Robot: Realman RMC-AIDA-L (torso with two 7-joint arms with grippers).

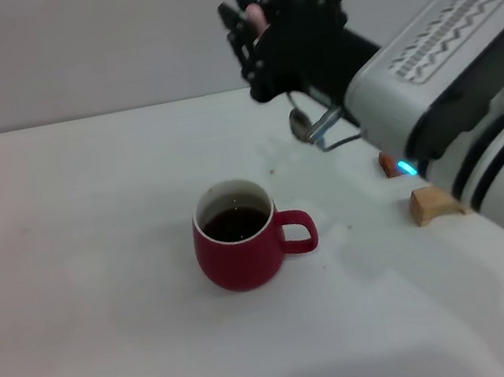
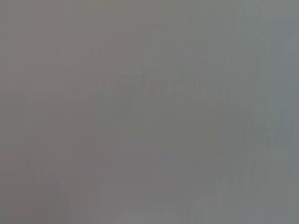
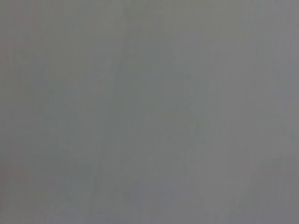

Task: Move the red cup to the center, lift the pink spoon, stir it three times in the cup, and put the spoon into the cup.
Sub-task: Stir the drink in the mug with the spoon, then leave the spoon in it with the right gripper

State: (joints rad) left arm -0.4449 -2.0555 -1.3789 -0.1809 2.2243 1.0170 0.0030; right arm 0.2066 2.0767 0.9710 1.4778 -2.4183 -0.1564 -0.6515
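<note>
— So, where does the right gripper (image 1: 246,16) stand at this moment?

— Raised above the far side of the table (image 1: 82,277), beyond the red cup (image 1: 239,246) and a little to its right in the head view. Its black fingers (image 1: 233,26) point up and away, closed tight around the pale pink handle of the pink spoon (image 1: 286,94).

— How much of the spoon shows?

— Only the pink tip peeks out between the fingers at the top. Lower down, the grey neck and bowl hang out beneath the gripper body, bowl downward, clear of the table and of the cup.

— And the cup itself?

— It sits upright on the white tabletop, near the middle of the view, with its handle turned toward the robot's right. Dark liquid fills it partway, and the white inner wall shows above that. Nothing touches it.

— Anything else on the table?

— Two small blocks lie near the right arm (image 1: 469,91): an orange-brown block (image 1: 387,164) partly hidden behind the arm, and a light wooden block (image 1: 430,204) just nearer the robot. Both are well apart from the cup.

— What of the left gripper?

— It appears in no view. Both wrist views show only a flat grey blur, with nothing to make out.
</note>
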